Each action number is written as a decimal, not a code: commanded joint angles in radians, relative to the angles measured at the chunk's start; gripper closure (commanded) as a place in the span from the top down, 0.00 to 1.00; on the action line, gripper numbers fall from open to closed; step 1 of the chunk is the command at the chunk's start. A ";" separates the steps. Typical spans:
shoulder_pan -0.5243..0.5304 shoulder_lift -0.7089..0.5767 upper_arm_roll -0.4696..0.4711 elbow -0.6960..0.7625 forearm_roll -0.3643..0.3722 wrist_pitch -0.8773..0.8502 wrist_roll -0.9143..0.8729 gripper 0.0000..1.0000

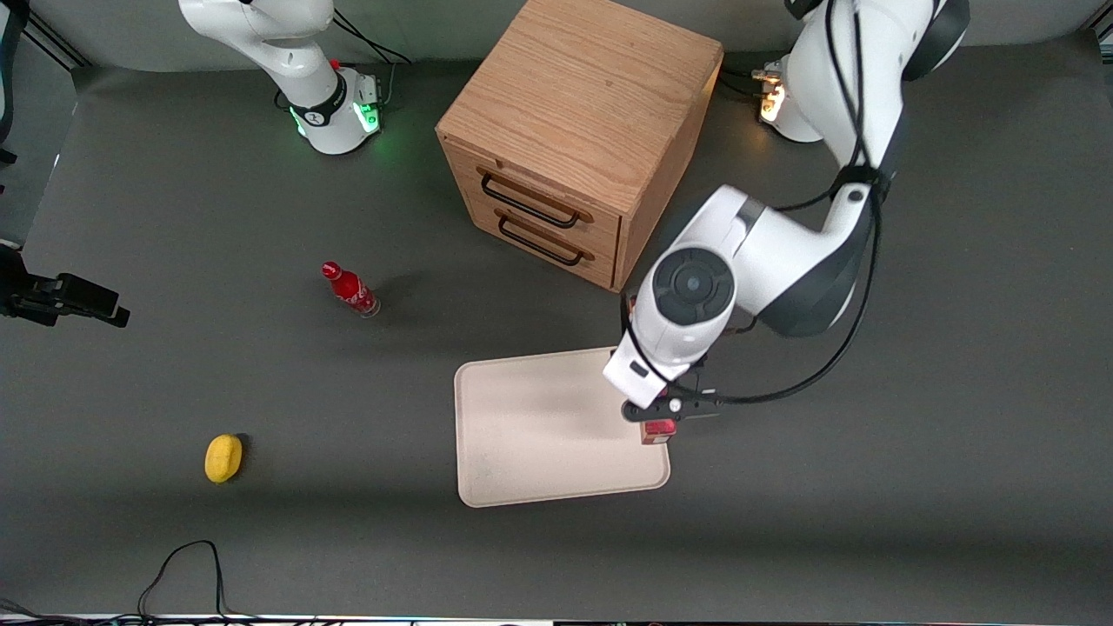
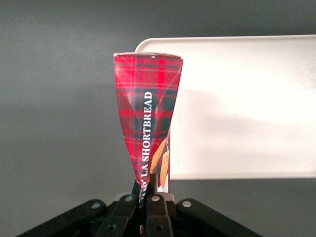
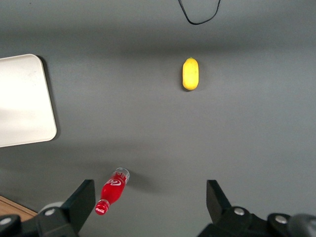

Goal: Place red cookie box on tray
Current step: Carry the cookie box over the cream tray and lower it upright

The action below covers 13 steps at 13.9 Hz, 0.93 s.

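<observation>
We log the lemon (image 1: 223,457) and bottle (image 1: 350,289) lying toward the parked arm's end, out of play. The cabinet (image 1: 581,130) stands at the tray's 12 o'clock. The tray (image 1: 539,435) is bare. At its 3 o'clock edge the gripper (image 1: 663,416) hangs, jaws clamped across the middle of the box (image 2: 146,118). The box is held roughly level above the rim, half over the table, so we judge it needs carrying inward before release.
</observation>
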 commanded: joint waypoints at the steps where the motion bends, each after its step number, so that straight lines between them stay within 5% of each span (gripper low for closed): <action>1: -0.012 0.071 0.012 0.038 0.019 0.063 -0.017 0.00; 9: -0.015 0.152 0.033 -0.042 0.022 0.240 -0.017 0.02; 10: -0.015 0.152 0.033 -0.042 0.023 0.240 -0.015 0.31; 11: -0.015 0.152 0.033 -0.045 0.037 0.240 -0.015 0.81; 12: -0.015 0.149 0.033 -0.048 0.045 0.235 -0.015 1.00; 13: -0.015 0.144 0.033 -0.048 0.048 0.228 -0.015 1.00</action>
